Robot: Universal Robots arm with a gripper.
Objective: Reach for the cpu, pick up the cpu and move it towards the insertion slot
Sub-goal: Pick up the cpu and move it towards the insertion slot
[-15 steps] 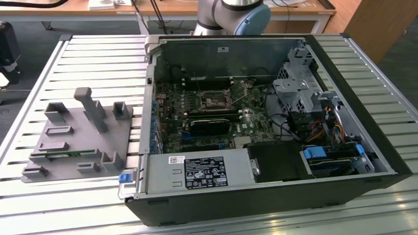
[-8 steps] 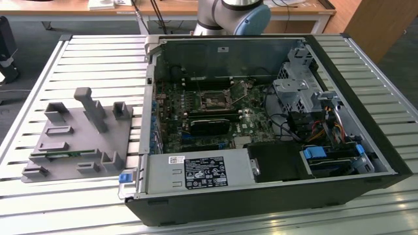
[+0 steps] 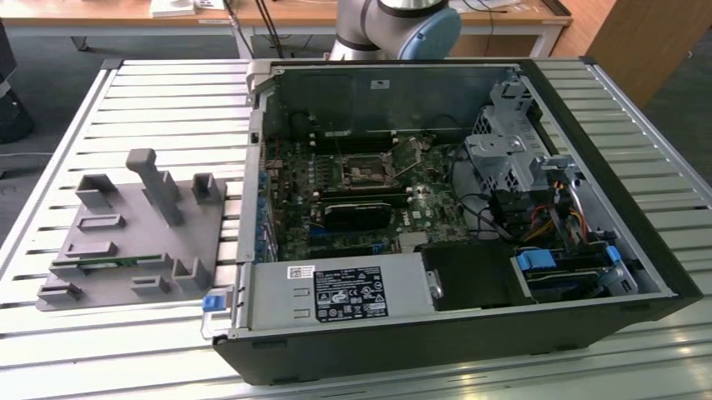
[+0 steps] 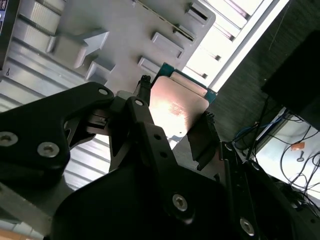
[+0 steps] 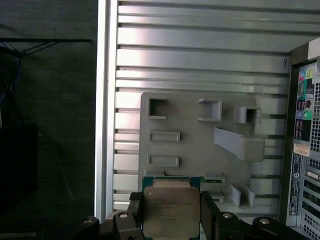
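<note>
**Cpu in hand, carry under way**

My gripper [image 5: 171,215] is closed on the cpu [image 5: 169,210], 1 finger [image 4: 205,137] on each of 2 opposite edges, its metal top facing both wrist cameras. I hold it clear above the grey tray [image 5: 195,145], beside the open case [image 3: 445,192]. I judge reach and pick done, and the move begun. The slot [image 3: 365,171] sits mid-board inside the case, well apart from me. Getting there calls for keeping the chip level and clearing the case wall.
</note>
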